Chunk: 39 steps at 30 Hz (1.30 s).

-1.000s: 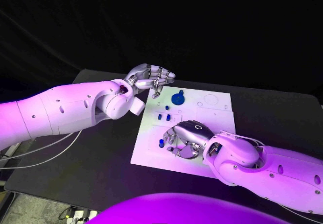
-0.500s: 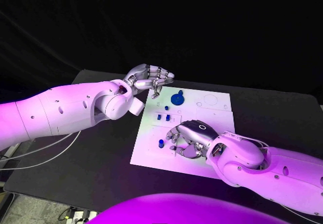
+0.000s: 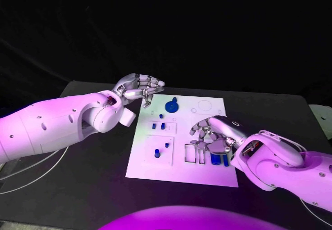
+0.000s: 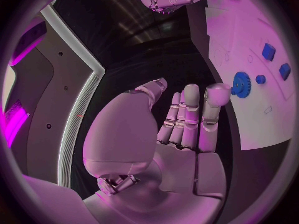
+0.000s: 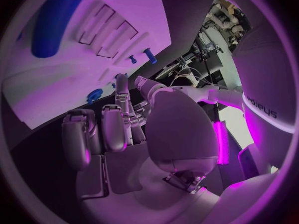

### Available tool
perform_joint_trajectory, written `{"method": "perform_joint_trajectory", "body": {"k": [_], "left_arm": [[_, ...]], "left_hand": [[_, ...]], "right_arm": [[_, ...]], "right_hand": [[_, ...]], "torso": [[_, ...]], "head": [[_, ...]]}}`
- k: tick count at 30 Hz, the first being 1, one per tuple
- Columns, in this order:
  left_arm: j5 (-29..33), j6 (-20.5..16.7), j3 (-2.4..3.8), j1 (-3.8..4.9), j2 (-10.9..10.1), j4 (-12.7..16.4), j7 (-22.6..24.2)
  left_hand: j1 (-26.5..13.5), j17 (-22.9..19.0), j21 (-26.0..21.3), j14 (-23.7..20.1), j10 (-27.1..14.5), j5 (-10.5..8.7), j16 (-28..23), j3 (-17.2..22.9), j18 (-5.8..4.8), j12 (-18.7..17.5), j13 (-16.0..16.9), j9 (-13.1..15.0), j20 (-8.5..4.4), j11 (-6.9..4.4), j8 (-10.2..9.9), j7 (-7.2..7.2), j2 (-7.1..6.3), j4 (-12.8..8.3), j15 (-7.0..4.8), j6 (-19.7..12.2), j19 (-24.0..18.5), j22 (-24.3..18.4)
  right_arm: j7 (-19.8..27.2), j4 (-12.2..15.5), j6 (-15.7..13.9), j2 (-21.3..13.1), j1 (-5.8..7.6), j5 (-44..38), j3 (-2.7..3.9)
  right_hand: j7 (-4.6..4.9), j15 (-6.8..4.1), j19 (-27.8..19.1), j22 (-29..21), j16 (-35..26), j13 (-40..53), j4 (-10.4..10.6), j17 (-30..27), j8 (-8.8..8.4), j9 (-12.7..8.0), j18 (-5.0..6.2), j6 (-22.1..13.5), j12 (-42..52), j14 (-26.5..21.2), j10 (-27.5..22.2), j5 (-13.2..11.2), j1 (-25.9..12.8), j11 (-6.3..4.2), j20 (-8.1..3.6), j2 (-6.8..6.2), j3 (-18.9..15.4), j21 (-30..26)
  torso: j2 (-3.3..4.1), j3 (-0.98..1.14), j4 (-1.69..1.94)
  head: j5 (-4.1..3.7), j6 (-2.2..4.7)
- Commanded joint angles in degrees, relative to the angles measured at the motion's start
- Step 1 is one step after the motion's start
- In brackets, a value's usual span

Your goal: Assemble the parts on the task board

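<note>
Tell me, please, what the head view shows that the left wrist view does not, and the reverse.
Head view alone: the whole task board on the black table, with the right hand over its rectangular slots. Left wrist view alone: the palm side of the left hand, fingers apart and holding nothing. Both share: the blue gear on the board, small blue parts beside it, and the left hand at the board's edge.

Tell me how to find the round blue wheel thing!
Look at the white task board in the middle of the black table. Near its far edge, beside the left hand, sits the blue gear. It is round; the other blue parts are small blocks and pegs.
</note>
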Motion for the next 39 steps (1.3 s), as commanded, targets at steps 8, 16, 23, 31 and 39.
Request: {"method": "perform_joint_trajectory", "body": {"k": [8,16,23,31,39], "left_arm": [[0.6,1.7,-0.25,0.03,-0.8,0.6,2.0],[0.9,1.4,-0.39,0.01,-0.9,0.8,2.6],[1.0,1.3,-0.44,0.01,-1.0,0.8,2.7],[1.1,1.5,-0.46,0.0,-0.9,0.8,2.6],[1.8,2.4,-0.47,0.0,-1.1,0.8,2.1]], "left_hand": [[-1.2,-0.4,-2.3,-1.2,0.0,0.05,-0.9,-1.1,0.1,1.6,0.4,0.2,0.07,-0.14,0.9,1.12,-0.44,0.9,-0.11,-0.8,-1.6,-2.1],[-1.0,-0.4,-2.4,-1.2,0.1,0.12,-1.0,-1.1,0.13,1.9,0.4,0.3,0.04,-0.22,1.3,1.03,-0.22,0.9,-0.16,-0.6,-1.7,-2.2],[-0.9,-0.4,-2.4,-1.2,0.1,0.13,-1.0,-1.1,0.13,1.9,0.4,0.4,0.03,-0.24,1.4,1.01,-0.17,0.9,-0.18,-0.5,-1.7,-2.2],[-0.9,-0.4,-2.4,-1.2,0.1,0.14,-1.0,-1.1,0.11,2.0,0.4,0.4,0.03,-0.25,1.4,1.0,-0.15,0.9,-0.18,-0.5,-1.7,-2.2],[-0.9,-0.4,-2.4,-1.2,0.1,0.14,-1.0,-1.1,0.13,2.0,0.4,0.4,0.02,-0.25,1.5,1.01,-0.12,0.9,-0.2,-0.5,-1.7,-2.2]], "right_arm": [[-2.5,3.4,2.5,-10.0,0.33,17.8,-0.34],[-9.1,4.3,2.0,-11.9,-2.4,12.2,-0.61],[-12.8,4.0,1.5,-10.7,-3.82,8.9,-0.67],[-16.0,3.2,1.1,-8.9,-4.24,7.7,-0.68],[-17.2,2.3,1.3,-7.4,-4.47,7.0,-0.69]], "right_hand": [[-1.03,-1.02,5.3,14.1,5.5,45.5,3.0,7.0,9.55,5.6,-1.74,-3.3,43.4,3.5,4.0,0.4,0.3,-0.88,-0.95,1.32,-5.1,3.5],[-1.1,-0.92,6.0,15.1,8.9,56.6,6.0,12.9,10.09,6.3,-2.1,-3.5,54.0,4.4,9.4,-0.1,-1.8,-0.84,-0.93,0.88,-7.8,4.8],[-1.14,-0.85,6.0,15.1,9.7,57.9,6.4,14.6,9.88,6.4,-2.1,-3.4,55.0,4.6,9.8,0.4,-3.9,-0.82,-0.85,0.59,-10.1,4.8],[-1.22,-0.86,6.0,15.1,10.7,60.2,6.4,16.6,9.84,6.5,-2.1,-3.3,57.3,5.0,11.3,0.6,-5.0,-0.86,-0.85,0.94,-11.7,4.8],[-1.23,-0.85,6.0,15.1,10.7,60.1,6.4,16.7,9.83,6.5,-2.1,-3.3,57.1,5.0,11.2,0.6,-5.2,-0.86,-0.84,1.04,-12.0,4.8]], "torso": [[-0.69,-0.36,-1.61],[-0.92,-0.53,-2.4],[-0.97,-0.56,-2.4],[-0.89,-0.59,-2.27],[-0.86,-0.6,-2.44]], "head": [[-5.67,0.63],[-7.93,0.27],[-8.11,0.1],[-7.92,0.01],[-7.58,-0.33]]}}
